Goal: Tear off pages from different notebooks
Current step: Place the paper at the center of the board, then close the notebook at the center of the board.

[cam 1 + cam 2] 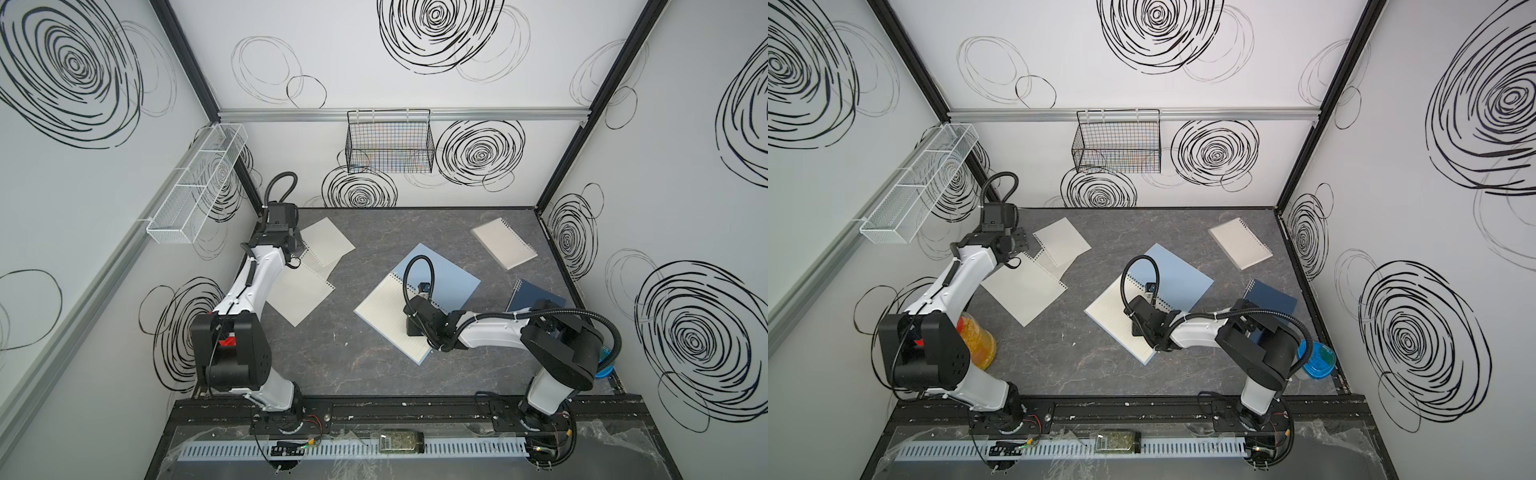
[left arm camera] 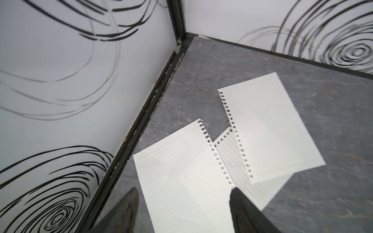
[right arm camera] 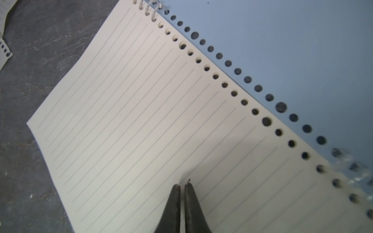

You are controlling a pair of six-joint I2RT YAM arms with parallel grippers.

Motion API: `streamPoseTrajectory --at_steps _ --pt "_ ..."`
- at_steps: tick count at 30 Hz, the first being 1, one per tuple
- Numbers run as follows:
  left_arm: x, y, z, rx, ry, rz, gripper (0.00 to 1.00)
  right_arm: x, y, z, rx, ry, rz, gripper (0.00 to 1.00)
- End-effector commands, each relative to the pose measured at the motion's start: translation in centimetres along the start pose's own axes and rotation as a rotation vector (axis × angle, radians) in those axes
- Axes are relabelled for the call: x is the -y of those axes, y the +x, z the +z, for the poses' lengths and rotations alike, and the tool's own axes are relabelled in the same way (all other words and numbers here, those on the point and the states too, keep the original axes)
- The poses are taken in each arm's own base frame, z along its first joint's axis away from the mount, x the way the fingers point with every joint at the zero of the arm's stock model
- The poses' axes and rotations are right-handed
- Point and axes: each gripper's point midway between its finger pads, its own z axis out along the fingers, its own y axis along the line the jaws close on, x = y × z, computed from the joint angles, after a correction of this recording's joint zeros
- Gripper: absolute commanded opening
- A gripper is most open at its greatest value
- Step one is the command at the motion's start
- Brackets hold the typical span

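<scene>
Three loose pages lie at the table's back left: a lined page (image 2: 181, 177), a plain-looking page (image 2: 268, 129) and a lined page (image 2: 238, 167) partly under both. My left gripper (image 2: 182, 191) hangs open well above the nearest lined page, holding nothing. In the middle lies the light-blue notebook (image 1: 440, 274), opened flat with its lined page (image 3: 141, 121) up. My right gripper (image 3: 182, 184) is shut, tips down on that page and gripping nothing. The navy notebook (image 1: 536, 297) lies by the right arm. The clear-covered notebook (image 1: 503, 243) is at the back right.
A black wire basket (image 1: 390, 141) hangs on the back wall and a white mesh basket (image 1: 195, 183) on the left wall. An orange-filled jar (image 1: 980, 340) stands behind the left arm's base. A blue-lidded container (image 1: 1316, 359) sits at the front right corner.
</scene>
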Motion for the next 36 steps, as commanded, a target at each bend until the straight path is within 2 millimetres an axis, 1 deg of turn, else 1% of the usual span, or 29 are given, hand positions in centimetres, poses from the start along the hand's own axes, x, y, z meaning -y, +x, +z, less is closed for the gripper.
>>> streamPoseTrajectory --at_steps 1,3,4,5,7,9,11,13,14,17,19,21,22,24,25,28,30,33,36 --pt "3.5 -2.1 -2.7 0.084 0.120 0.012 0.75 5.8 6.5 0.0 -0.246 0.208 -0.112 0.13" --pt "5.8 -1.5 -3.6 0.083 0.214 0.016 0.75 5.3 5.3 -0.6 -0.217 0.202 -0.113 0.16" --pt "7.2 -1.1 -4.2 0.087 0.264 0.027 0.75 5.1 4.6 -0.9 -0.199 0.194 -0.112 0.21" --pt "8.3 -0.6 -4.7 0.092 0.294 0.042 0.75 4.8 4.1 -1.3 -0.184 0.183 -0.111 0.25" --pt "9.9 0.7 -5.6 0.103 0.321 0.095 0.75 4.2 2.5 -2.2 -0.144 0.161 -0.116 0.32" --pt "10.9 2.0 -6.1 0.104 0.355 0.115 0.75 4.0 1.0 -3.2 -0.108 0.155 -0.115 0.38" --pt "12.1 3.6 -6.6 0.092 0.430 0.108 0.75 4.1 -0.3 -4.2 -0.073 0.137 -0.105 0.44" --pt "13.8 5.5 -7.7 0.083 0.537 0.101 0.74 4.5 -1.4 -5.2 -0.042 0.096 -0.069 0.45" --pt "14.5 6.5 -8.4 0.079 0.583 0.102 0.74 4.7 -1.9 -5.7 -0.026 0.068 -0.044 0.47" --pt "16.2 9.6 -9.8 0.051 0.680 0.114 0.74 5.7 -2.9 -6.9 0.019 -0.022 0.046 0.51" --pt "16.9 12.2 -10.3 0.023 0.725 0.111 0.74 6.6 -3.2 -7.7 0.047 -0.105 0.131 0.58" --pt "18.1 15.1 -11.1 -0.025 0.810 0.112 0.75 7.5 -3.2 -8.2 0.065 -0.185 0.215 0.60" --pt "18.6 16.8 -11.2 -0.054 0.827 0.114 0.75 8.1 -3.3 -8.5 0.082 -0.208 0.254 0.64" --pt "19.3 19.5 -11.4 -0.091 0.850 0.160 0.75 9.7 -3.1 -8.9 0.102 -0.206 0.313 0.71" --pt "19.3 20.8 -11.2 -0.120 0.831 0.157 0.75 10.6 -3.0 -9.0 0.110 -0.199 0.339 0.74" --pt "19.9 23.8 -10.7 -0.190 0.852 0.172 0.74 12.8 -2.1 -8.9 0.123 -0.194 0.401 0.80" --pt "20.0 25.0 -10.4 -0.219 0.862 0.171 0.73 13.8 -1.7 -9.0 0.134 -0.192 0.422 0.82" --pt "19.8 25.9 -9.8 -0.235 0.853 0.164 0.73 14.9 -1.5 -9.0 0.157 -0.192 0.443 0.87" --pt "19.7 26.4 -9.2 -0.247 0.837 0.167 0.73 15.4 -1.5 -8.8 0.155 -0.219 0.464 0.87"
